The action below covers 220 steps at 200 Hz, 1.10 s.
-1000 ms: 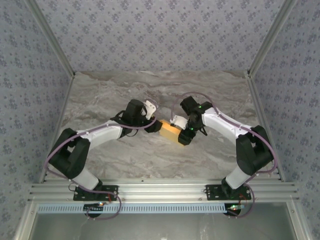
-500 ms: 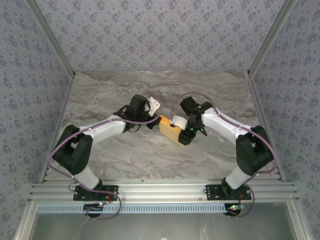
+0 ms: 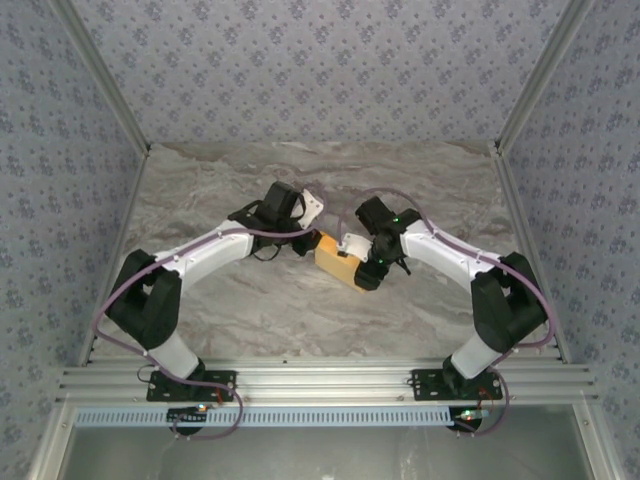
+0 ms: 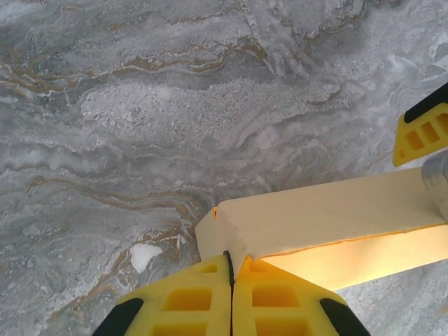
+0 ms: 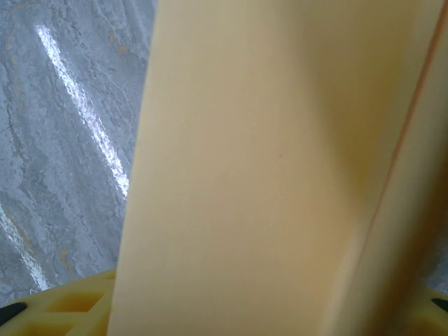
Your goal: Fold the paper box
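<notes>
I am gripping the paper box [image 3: 338, 262] mid-tabletop [image 3: 250, 310] in my right gripper [image 3: 358, 262], while my left gripper [image 4: 231, 280], fully shut, is touching its near corner. Pushing harder, I am risking crumpling the card or twisting it loose.

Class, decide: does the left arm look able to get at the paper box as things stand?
Probably yes: the left gripper, jaws shut, sits right at a corner of the paper box, with nothing between them.

My grey marble-veined tabletop [image 3: 300, 315] lies between walls [image 3: 320, 60] papered in a small blue flower print, with a ribbed aluminium rail [image 3: 320, 382] along its near edge.
</notes>
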Each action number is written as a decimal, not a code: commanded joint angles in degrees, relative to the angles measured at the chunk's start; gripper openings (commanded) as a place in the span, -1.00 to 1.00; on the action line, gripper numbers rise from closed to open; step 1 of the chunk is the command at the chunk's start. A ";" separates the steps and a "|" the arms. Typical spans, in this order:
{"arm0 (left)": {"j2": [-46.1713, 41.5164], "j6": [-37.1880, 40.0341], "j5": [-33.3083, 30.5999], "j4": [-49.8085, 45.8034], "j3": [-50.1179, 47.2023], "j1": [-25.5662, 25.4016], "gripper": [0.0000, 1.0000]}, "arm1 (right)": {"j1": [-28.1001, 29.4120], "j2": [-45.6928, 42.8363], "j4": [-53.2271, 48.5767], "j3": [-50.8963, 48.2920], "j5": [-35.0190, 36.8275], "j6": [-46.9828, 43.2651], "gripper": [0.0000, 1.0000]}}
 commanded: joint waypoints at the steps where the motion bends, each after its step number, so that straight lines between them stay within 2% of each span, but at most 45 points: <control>1: -0.17 -2.78 1.06 -2.43 3.06 -0.37 -0.88 | 1.60 -1.21 1.10 -1.75 3.46 -1.63 0.19; 33: 0.10 -4.80 1.81 -4.28 4.72 -0.34 -0.88 | 2.05 -0.81 1.44 -2.26 5.12 -1.74 0.12; 96: 1.12 -4.37 2.84 -8.03 6.47 -0.42 -0.88 | 1.16 -0.42 1.38 -1.99 4.45 -1.56 0.11; 156: 2.50 -8.10 5.13 -8.97 7.56 -0.44 -0.85 | 1.51 -0.47 2.83 -2.16 3.57 -0.36 0.11; 220: 3.43 -8.57 3.72 -14.28 10.75 0.64 -0.89 | 2.54 -0.72 2.27 -3.14 8.75 -2.69 0.19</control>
